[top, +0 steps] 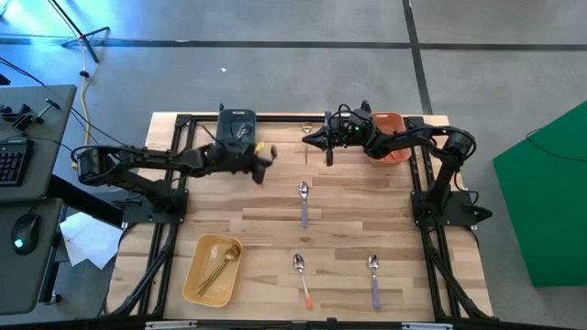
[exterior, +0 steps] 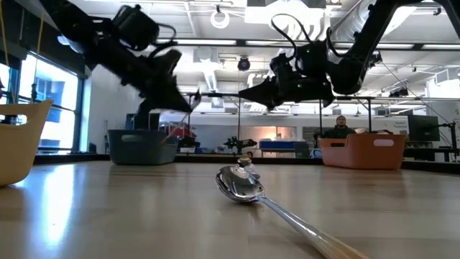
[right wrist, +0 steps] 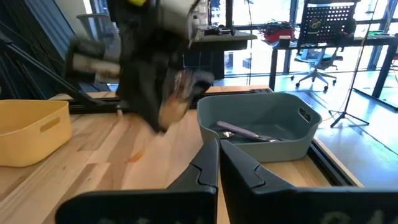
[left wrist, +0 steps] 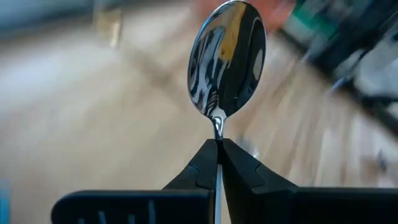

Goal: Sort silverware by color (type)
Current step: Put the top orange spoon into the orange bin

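Note:
My left gripper (left wrist: pixel 218 144) is shut on a spoon whose shiny silver bowl (left wrist: pixel 227 59) stands beyond the fingertips. It hangs in the air (top: pixel 261 168) just in front of the dark grey bin (top: pixel 237 124). My right gripper (right wrist: pixel 218 145) is shut and empty, raised beside the orange bin (top: pixel 390 136). A purple-handled spoon (top: pixel 304 203) lies mid-table. An orange-handled spoon (top: pixel 303 280) and another purple-handled spoon (top: pixel 373 280) lie near the front edge. Gold pieces (top: pixel 218 268) lie in the yellow bin (top: pixel 197 275). One purple-handled piece (right wrist: pixel 249 132) rests in the grey bin (right wrist: pixel 292 124). My left gripper pinches the spoon between its two fingers at the neck (left wrist: pixel 217 129), just below the bowl. The fingers lie along the spoon, and the bowl sticks out past their tips. The spoon is lifted clear of the table. Its handle runs back between the fingers.
The three bins sit at the table's far left, far right and near left. A black frame (top: pixel 170 183) borders both sides of the wooden top. In the low view the orange-handled spoon (exterior: pixel 241 183) lies close to the camera. Bare wood lies between the mid-table spoon and the front ones.

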Controlling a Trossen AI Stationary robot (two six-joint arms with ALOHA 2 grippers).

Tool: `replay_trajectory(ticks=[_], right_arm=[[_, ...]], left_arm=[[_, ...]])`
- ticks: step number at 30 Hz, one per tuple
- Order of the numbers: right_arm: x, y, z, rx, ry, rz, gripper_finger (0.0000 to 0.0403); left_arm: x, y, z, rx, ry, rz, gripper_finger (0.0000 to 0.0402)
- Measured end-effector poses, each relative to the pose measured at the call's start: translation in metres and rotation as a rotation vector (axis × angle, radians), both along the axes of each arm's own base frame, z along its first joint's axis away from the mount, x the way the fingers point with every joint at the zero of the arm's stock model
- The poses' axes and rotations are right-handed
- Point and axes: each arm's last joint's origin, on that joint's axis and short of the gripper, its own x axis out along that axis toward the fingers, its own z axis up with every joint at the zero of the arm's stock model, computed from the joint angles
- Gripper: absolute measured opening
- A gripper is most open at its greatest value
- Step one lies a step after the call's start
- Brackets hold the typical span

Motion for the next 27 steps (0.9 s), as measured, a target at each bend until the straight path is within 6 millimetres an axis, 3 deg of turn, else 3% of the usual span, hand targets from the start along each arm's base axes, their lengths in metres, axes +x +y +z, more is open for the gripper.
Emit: replay_trajectory(ticks=[6,10,21,27], right_arm=[[0.018,0.02,0.006,-0.027,-0.01,0.002,0.0],[0.036,0.031,0.019,0.019,0.001,0.053,0.0009],[0.068,0.041,0.052,0.155,0.055,0.099,0.0158],[0.072,0.039,0.061,0.138,0.036,0.069,0.0182]], left_arm=[[0.009,0.02,0.025,0.226,-0.291,-0.084,0.0001],[0.01,0.032,0.029,0.301,-0.39,-0.141,0.0001],[0.006,0.061,0.02,0.367,-0.518,-0.28,0.0],[0.006,0.065,0.019,0.371,-0.608,-0.34,0.0]])
